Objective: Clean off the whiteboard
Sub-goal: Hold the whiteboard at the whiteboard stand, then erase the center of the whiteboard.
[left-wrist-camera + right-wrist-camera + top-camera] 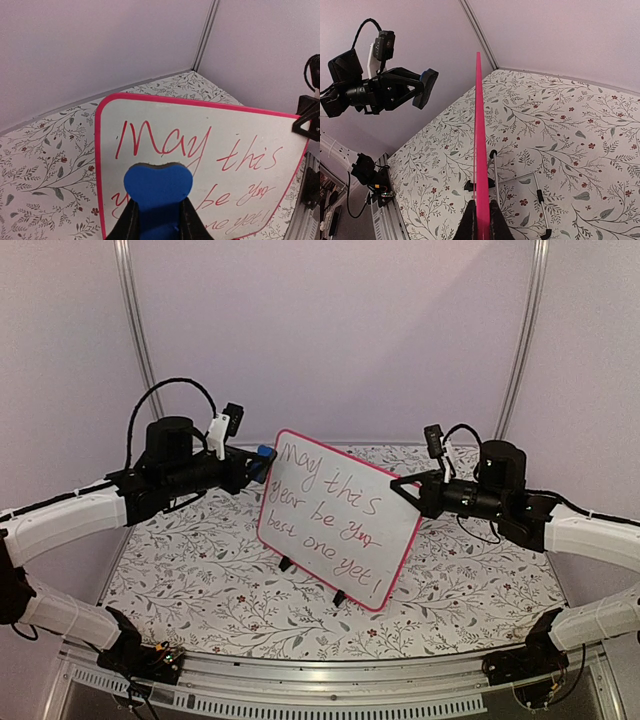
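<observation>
The whiteboard [335, 520], white with a pink-red frame and red handwriting, stands tilted on two black feet mid-table. My right gripper [410, 490] is shut on its right edge; in the right wrist view the board [478, 140] runs edge-on between that gripper's [482, 220] jaws. A blue eraser [157, 192] sits in my left gripper [157, 220], which is shut on it. The eraser [265, 453] hovers by the board's upper left corner, facing the written side [225, 130]. The right wrist view shows a gap between the eraser [429, 75] and the board.
A wire stand [520, 180] props the board from behind. The table has a floral cloth [200, 580]. Pale walls close the back and sides, with the metal front rail [320, 690] near the arm bases.
</observation>
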